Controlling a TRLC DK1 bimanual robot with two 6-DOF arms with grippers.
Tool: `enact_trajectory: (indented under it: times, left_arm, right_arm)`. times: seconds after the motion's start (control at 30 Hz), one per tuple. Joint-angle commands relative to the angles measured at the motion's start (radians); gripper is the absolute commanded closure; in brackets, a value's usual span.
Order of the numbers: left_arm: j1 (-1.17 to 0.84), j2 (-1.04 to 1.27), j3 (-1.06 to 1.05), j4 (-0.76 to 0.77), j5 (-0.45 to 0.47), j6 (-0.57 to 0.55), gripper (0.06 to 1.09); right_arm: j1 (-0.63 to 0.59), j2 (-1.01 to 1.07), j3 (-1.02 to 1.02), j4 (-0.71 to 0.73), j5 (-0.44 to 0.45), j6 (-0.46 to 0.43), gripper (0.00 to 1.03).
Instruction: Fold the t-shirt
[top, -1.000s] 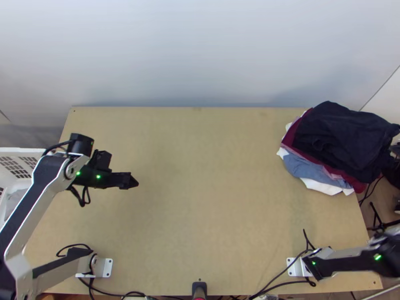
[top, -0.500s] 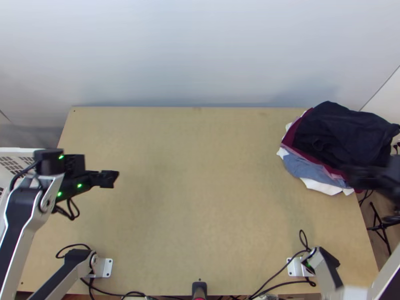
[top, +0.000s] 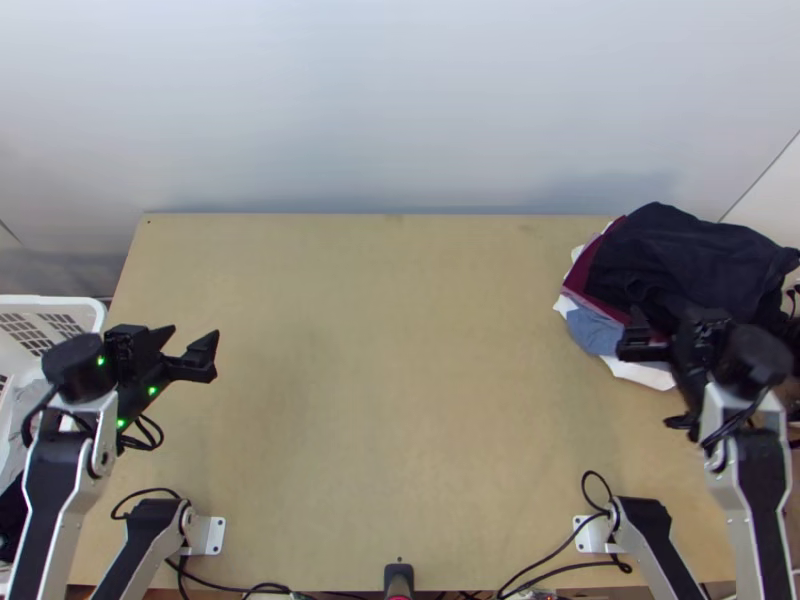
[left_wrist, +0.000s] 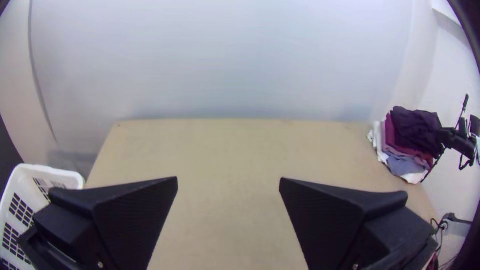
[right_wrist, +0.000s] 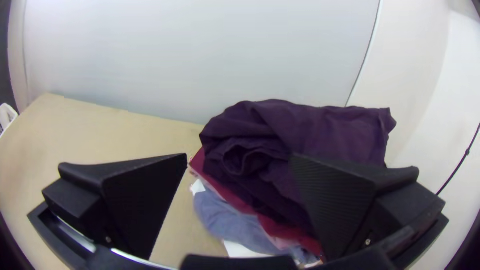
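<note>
In the top view, the pile of clothes (top: 592, 328) is sitting at the far right corner of the wooden table (top: 400, 400) and is poking out past its side. A big dark cloth (top: 690, 262) is lying all bunched up on top, and red, blue and white cloths are peeking out under it. Which one is the t-shirt, I'm not able to tell. The left gripper (top: 192, 342) is hanging over the left side of the table, near the white basket (top: 97, 315), and its fingers are standing wide apart with nothing in them. The right gripper (top: 674, 327) is hanging by the near part of the pile, and it is holding its fingers wide apart too.

In the left wrist view, bare table is showing between the two black fingers (left_wrist: 137, 217). The pile is sitting far off, and the basket is standing just beside the table.

In the right wrist view, the dark cloth is lying in big wrinkles and is making a round, curly hole. One finger is covering a bit of it, and the fingers are not pinching any cloth
</note>
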Motion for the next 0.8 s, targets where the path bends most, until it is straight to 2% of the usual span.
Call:
enact_trajectory:
  times: [0.0,0.17,0.37,0.53,0.77]
  left_arm:
    - [0.066,-0.138,-0.179,0.272,0.009,0.058,0.10]
    - [0.074,-0.246,-0.330,0.392,0.051,0.072,0.10]
    - [0.075,-0.476,-0.501,0.489,0.051,0.000,0.10]
    - [0.071,-0.654,-0.575,0.441,0.071,-0.005,0.10]
    - [0.081,-0.670,-0.609,0.404,0.071,-0.005,0.10]
  right_arm:
    - [0.110,-0.161,-0.267,0.358,0.080,-0.076,0.07]
    - [0.125,-0.285,-0.432,0.458,0.085,-0.111,0.05]
    - [0.219,-0.500,-0.566,0.430,0.076,-0.085,0.04]
    - [0.219,-0.692,-0.695,0.400,0.077,-0.083,0.04]
    - [0.162,-0.693,-0.718,0.460,0.085,-0.080,0.04]
